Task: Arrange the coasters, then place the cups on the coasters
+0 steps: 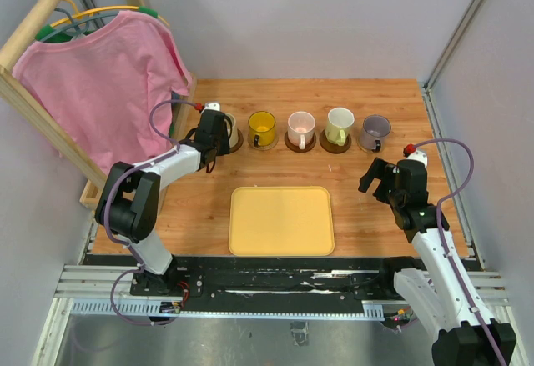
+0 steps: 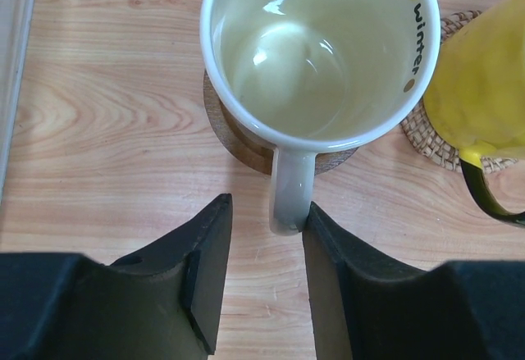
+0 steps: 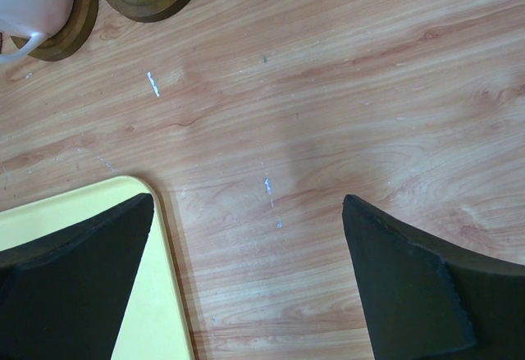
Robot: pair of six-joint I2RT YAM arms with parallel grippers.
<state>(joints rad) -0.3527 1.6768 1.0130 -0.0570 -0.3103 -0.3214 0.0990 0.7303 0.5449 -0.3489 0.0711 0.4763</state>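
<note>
A cream cup (image 2: 316, 48) stands on a dark brown coaster (image 2: 234, 140) at the left end of the row. Its handle (image 2: 291, 188) points to the front between the fingers of my left gripper (image 2: 268, 210). The right finger touches the handle, the left one stands apart, so the jaws are open. Beside it a yellow cup (image 1: 262, 128) rests on a woven coaster (image 2: 433, 143). Further right, each on its own coaster, are the pink cup (image 1: 300, 126), white-green cup (image 1: 340, 122) and grey-purple cup (image 1: 375, 131). My right gripper (image 1: 380, 178) hangs wide open over bare wood, holding nothing.
A yellow rectangular tray (image 1: 281, 220) lies at the front middle, and its corner (image 3: 156, 311) shows under my right gripper's left finger. A wooden rack with a pink shirt (image 1: 108, 82) stands at the back left. Grey walls close in the table.
</note>
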